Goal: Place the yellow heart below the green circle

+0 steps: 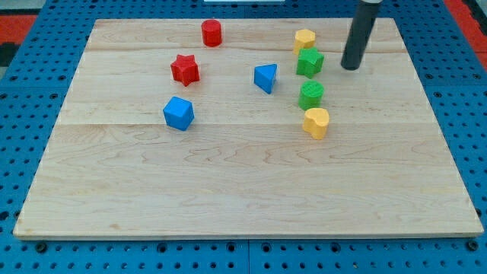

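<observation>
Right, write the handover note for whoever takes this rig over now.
My tip rests on the wooden board near the view's top right, just right of the green star-like block, touching no block.
The yellow heart block sits directly below the green circle block, close against it.
Done: by the look of it, the placement.
Left: probably nothing; confirm and keep my tip away from the pair.

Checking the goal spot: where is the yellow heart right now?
The yellow heart sits right of the board's centre in the camera view, just below the green circle, nearly touching it; my tip is farther up-right.
</observation>
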`<action>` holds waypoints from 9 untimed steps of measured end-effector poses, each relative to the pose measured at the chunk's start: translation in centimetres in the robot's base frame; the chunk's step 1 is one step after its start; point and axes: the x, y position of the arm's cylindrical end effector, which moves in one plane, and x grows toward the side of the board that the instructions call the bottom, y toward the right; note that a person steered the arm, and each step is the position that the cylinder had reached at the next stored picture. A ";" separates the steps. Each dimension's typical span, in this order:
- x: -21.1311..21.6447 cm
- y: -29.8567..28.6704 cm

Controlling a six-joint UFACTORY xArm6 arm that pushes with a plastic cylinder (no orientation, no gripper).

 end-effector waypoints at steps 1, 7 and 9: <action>-0.4 -4.5; -6.2 -1.5; -11.7 -3.7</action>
